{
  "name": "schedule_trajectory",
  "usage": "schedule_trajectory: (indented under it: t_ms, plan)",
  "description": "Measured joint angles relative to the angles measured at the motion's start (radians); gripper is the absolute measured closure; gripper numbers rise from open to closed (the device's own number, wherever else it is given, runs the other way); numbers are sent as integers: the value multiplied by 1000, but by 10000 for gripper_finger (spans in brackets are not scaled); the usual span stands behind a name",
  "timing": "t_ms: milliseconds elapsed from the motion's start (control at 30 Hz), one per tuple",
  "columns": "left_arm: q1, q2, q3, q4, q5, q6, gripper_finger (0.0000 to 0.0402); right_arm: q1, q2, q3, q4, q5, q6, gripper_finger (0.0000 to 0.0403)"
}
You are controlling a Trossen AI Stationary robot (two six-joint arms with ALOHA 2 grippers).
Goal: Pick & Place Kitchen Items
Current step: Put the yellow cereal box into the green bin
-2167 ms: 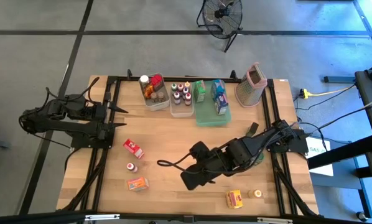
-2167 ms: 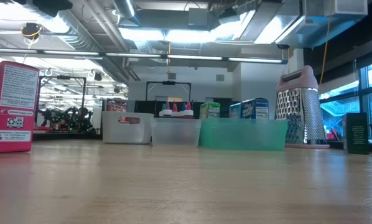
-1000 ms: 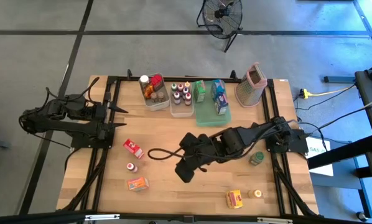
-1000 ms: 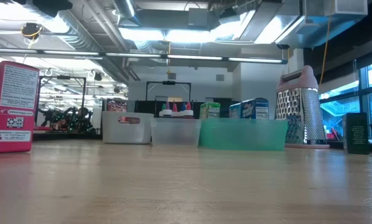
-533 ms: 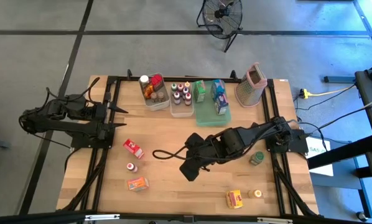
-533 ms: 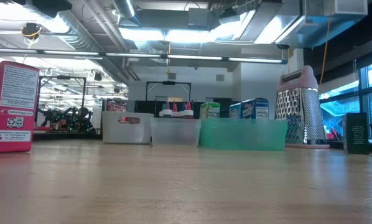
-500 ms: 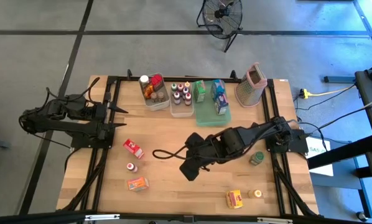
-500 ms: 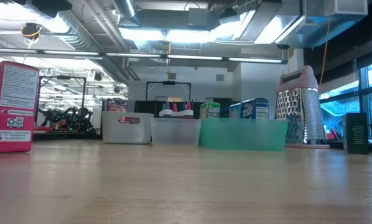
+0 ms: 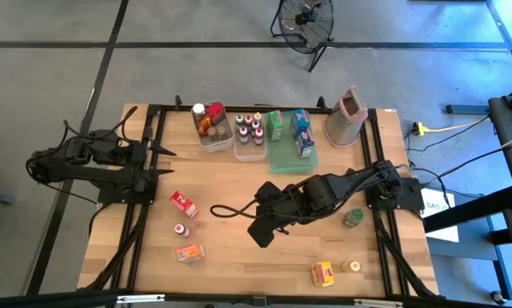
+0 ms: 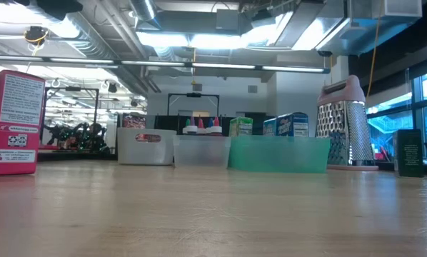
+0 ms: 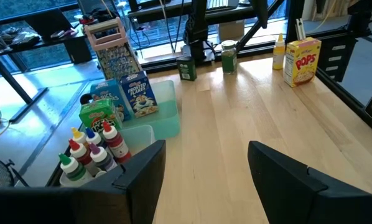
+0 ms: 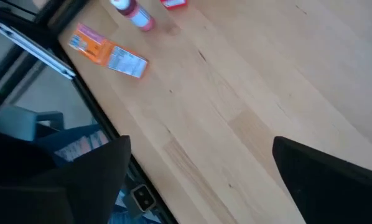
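Loose kitchen items lie on the wooden table [image 9: 230,184]. A red box [image 9: 183,204], a small red-capped bottle [image 9: 181,230] and an orange packet [image 9: 189,252] are at the near left. A yellow box [image 9: 324,273], a small jar [image 9: 353,266] and a green jar [image 9: 353,218] are at the near right. My right gripper [image 9: 258,233] hangs open above bare wood at the table's middle, pointing steeply down. Its wrist view shows the orange packet [image 12: 111,51] and the bottle [image 12: 131,14] ahead of it. My left gripper [image 11: 204,180] waits open at the left edge.
At the far edge stand a clear bin of jars [image 9: 211,127], a clear bin of little bottles [image 9: 249,135], a green tray [image 9: 288,158] with three boxes, and a metal grater [image 9: 346,115]. A dark green box [image 10: 410,152] stands at the right. Black frame rails run along both sides.
My right gripper has tipped more steeply downward. Its tip has moved a little toward the table's far edge. The loose items have stayed where they were.
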Motion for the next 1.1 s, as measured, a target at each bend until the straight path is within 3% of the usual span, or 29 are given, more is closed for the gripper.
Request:
schedule_trajectory:
  t_ms: [600,700,800,1100]
  plan:
    - [0,0,0,0,0,1,178,-17,0,0,317,5,-48,11]
    - [0,0,0,1,0,8,178,-13,0,0,309,63,-42,11]
    - [0,0,0,2,0,9,178,-7,6,-8,254,39,56,11]
    - [0,0,0,8,0,11,178,62,17,-11,-215,-77,632,11]
